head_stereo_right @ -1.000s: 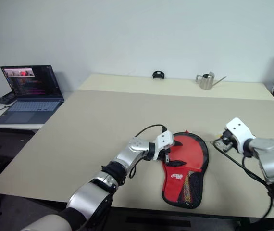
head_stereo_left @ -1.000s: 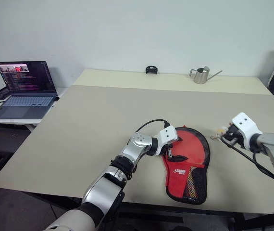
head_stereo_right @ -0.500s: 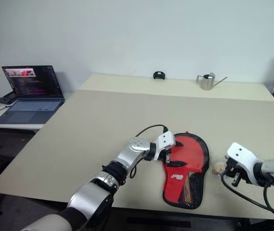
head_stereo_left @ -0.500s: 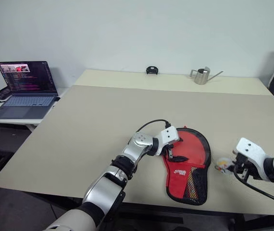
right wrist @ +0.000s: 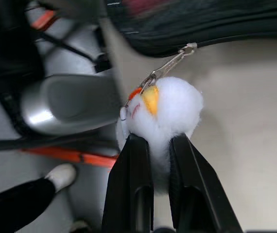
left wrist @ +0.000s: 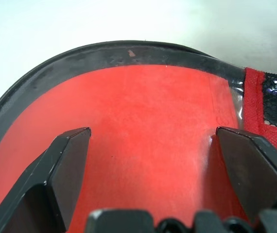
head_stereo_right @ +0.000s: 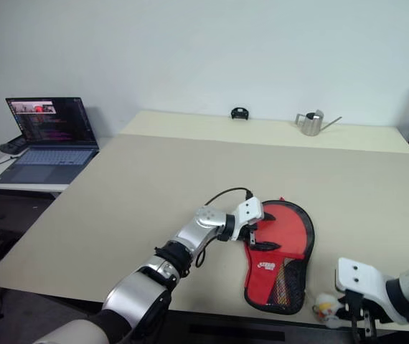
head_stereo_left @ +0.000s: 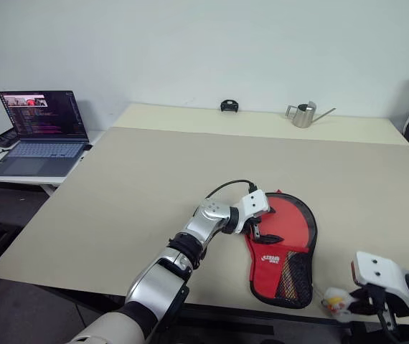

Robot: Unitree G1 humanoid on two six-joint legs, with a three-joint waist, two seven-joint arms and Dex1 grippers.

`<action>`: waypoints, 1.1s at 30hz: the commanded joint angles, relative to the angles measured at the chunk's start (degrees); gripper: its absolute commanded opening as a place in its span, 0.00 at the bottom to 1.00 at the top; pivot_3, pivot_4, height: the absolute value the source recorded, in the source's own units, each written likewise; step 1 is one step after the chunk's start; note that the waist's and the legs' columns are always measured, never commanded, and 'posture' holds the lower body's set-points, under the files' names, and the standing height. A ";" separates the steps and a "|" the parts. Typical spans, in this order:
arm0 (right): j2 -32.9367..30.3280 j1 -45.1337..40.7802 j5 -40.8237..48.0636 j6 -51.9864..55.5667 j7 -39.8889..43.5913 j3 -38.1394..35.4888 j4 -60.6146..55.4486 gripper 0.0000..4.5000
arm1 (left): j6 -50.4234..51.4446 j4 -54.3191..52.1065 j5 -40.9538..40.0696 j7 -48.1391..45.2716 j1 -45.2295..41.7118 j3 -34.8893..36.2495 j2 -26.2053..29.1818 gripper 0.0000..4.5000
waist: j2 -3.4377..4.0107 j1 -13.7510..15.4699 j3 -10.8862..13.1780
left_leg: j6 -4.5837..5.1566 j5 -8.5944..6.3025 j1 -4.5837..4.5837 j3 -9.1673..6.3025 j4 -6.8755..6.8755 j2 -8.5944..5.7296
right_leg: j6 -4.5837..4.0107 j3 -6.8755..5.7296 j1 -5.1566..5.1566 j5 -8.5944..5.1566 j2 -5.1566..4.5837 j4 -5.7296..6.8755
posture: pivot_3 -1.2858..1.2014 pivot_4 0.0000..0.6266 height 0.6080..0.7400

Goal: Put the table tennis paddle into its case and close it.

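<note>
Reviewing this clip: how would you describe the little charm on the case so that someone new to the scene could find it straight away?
Start at the big beige table and go to its near edge, where the red case lies. Just off the case's near right corner, the right gripper pinches a fluffy white ball, the charm. It has a yellow-orange patch and hangs from the case by a thin metal clip.

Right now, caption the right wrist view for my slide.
Right gripper pinching the fluffy white charm clipped to the case zipper.
</note>
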 commanded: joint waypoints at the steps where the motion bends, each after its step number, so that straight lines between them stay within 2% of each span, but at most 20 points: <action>1: 0.32 1.94 0.78 -0.64 0.28 0.97 -4.93 0.01 | 1.25 5.71 5.50 -1.08 3.59 -4.90 0.58 1.00 | -0.03 -0.01 -0.04 | 0.00 0.00 0.00 -0.03 0.00 0.00 | 0.00 -0.03 0.01 0.00 0.00 0.00 | 0.52 0.24 1.00; 12: 2.41 -1.83 1.76 1.91 -5.14 12.37 -11.31 0.01 | 1.17 5.88 5.58 -0.93 3.38 -4.93 0.16 1.00 | -0.08 -0.05 -0.10 | -0.06 -0.01 0.00 -0.33 0.00 0.02 | 0.01 -0.39 0.18 -0.01 -0.01 -0.13 | 0.52 0.24 1.00; 19: 3.27 -7.02 2.16 4.02 -7.78 14.35 -10.14 0.01 | 1.29 5.89 5.54 -0.70 3.41 -4.83 -0.02 1.00 | -0.07 -0.07 -0.12 | -0.08 -0.01 0.00 -0.39 0.01 0.02 | 0.01 -0.45 0.22 -0.01 -0.01 -0.18 | 0.52 0.24 1.00; 32: 3.14 -6.84 11.16 8.82 -7.42 7.71 -14.08 0.99 | 1.20 5.87 5.56 -0.43 3.63 -4.90 -0.42 1.00 | -0.07 -0.04 -0.15 | -0.07 -0.01 0.00 -0.44 0.02 0.01 | 0.01 -0.50 0.30 -0.01 -0.02 -0.20 | 0.52 0.24 1.00; 33: 3.21 -6.42 11.98 9.21 -7.47 6.76 -14.56 1.00 | 1.16 5.88 5.58 -0.42 3.65 -4.92 -0.45 1.00 | -0.05 -0.02 -0.15 | -0.06 -0.02 0.00 -0.45 0.02 0.01 | 0.01 -0.51 0.32 -0.01 -0.03 -0.22 | 0.52 0.24 1.00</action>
